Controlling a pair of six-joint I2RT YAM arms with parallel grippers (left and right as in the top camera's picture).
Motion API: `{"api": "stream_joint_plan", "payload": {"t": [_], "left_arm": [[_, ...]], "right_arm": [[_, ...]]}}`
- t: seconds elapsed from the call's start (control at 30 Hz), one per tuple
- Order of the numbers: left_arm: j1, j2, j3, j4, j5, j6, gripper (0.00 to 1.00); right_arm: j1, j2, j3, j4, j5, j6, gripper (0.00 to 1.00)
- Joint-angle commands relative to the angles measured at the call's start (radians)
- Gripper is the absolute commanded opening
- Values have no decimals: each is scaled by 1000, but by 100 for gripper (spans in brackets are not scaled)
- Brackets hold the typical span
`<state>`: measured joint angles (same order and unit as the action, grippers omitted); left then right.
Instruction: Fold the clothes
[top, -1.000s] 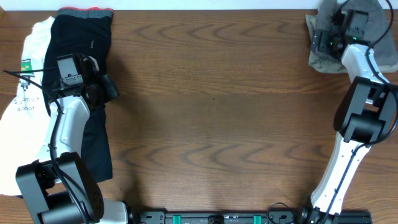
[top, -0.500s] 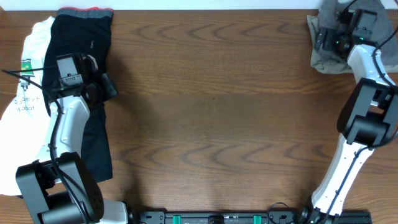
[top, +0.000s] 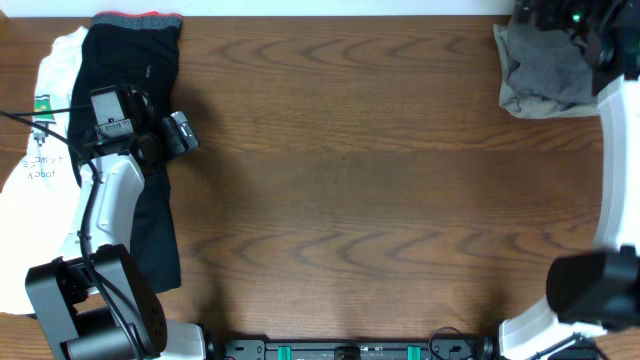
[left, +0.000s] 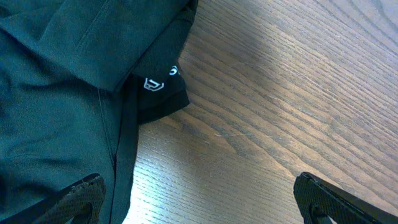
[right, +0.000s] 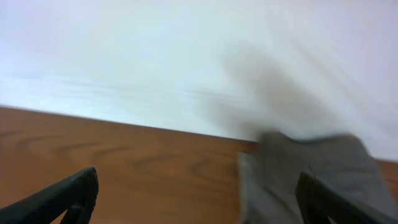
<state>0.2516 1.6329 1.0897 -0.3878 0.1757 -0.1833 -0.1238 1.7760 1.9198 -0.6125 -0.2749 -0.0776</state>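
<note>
Long black trousers (top: 135, 90) with a red-grey waistband lie in a folded strip down the table's left side, over a white printed T-shirt (top: 40, 150). My left gripper (top: 178, 133) hangs open at the trousers' right edge. In the left wrist view its fingers (left: 81, 198) stand wide apart with the left one over the black cloth (left: 62, 93), the right one over bare wood and nothing between them. Crumpled grey shorts (top: 545, 72) sit at the far right corner. My right gripper (right: 199, 199) is open above them, and the shorts (right: 311, 174) look blurred.
The brown wooden table (top: 350, 180) spans the view between the two piles. A paler khaki edge (top: 518, 103) shows under the grey shorts. A white wall (right: 186, 56) rises behind the table's far edge. The arm bases stand at the near edge.
My left gripper has opened and let go of the black trousers. The right arm has lifted off the grey shorts toward the far edge, staying open.
</note>
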Motion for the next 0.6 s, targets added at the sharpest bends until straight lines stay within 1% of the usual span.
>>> {"api": "stream_joint_plan", "payload": {"t": [0.0, 0.17, 0.33, 0.43, 0.5, 0.57], "left_arm": [[0, 15, -6, 1, -16, 5, 98], [0, 15, -6, 1, -16, 5, 98], [0, 15, -6, 1, -16, 5, 98], [0, 15, -6, 1, -16, 5, 98], [0, 15, -6, 1, -16, 5, 98], [0, 15, -6, 1, -16, 5, 98]], "right_arm": [[66, -31, -3, -52, -19, -13, 99], [171, -68, -3, -132, -46, -5, 99], [257, -66, -3, -141, -55, -5, 99], [283, -66, -3, -152, -23, -18, 99], [289, -66, -3, -191, 26, -17, 99], [288, -66, -3, -227, 28, -17, 99]]}}
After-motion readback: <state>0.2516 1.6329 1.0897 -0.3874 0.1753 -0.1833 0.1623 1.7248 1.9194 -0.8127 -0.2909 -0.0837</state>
